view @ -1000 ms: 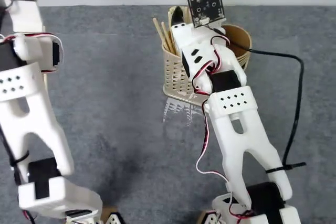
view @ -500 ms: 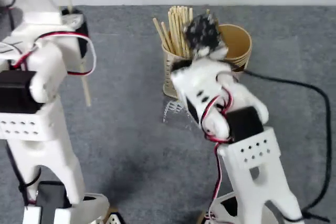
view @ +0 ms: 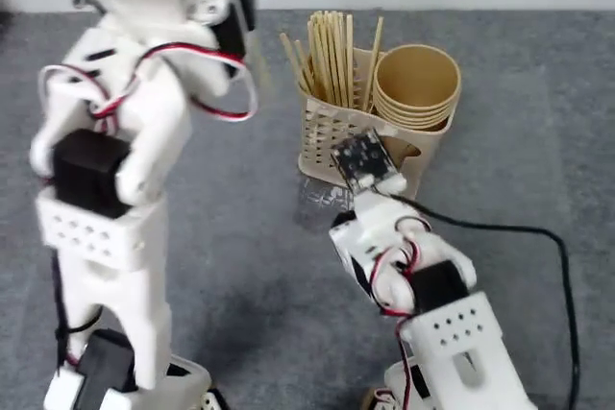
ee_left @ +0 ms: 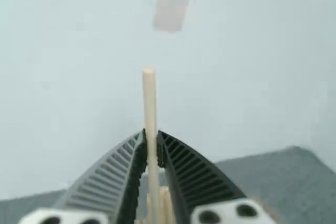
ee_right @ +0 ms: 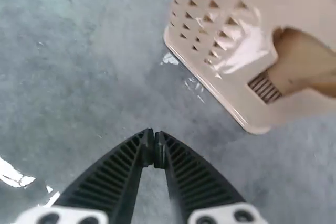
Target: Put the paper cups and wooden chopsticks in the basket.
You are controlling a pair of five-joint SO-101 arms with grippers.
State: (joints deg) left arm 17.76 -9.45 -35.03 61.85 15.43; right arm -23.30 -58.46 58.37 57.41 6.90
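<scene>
Standing already in the cream perforated plastic basket [view: 332, 136]: a nested stack of tan paper cups [view: 416, 84] on one side and a bundle of pale wooden chopsticks [view: 332, 55] beside it, roughly upright, slightly fanned, ends pointing up. Outstanding, by appearance: one single wooden chopstick [ee_left: 148, 103], clamped between the fingers of the left gripper [ee_left: 150, 135], raised off the grey felt mat [view: 240, 256] and to the side of the basket. Its long axis runs roughly upright, crosswise to the fingers, one end projecting above them and the other below. Right gripper [ee_right: 153, 148]: fingers pressed together on nothing, low over the mat, just short of the basket wall. Task judged nearly complete; the final chopstick awaits deposit.
</scene>
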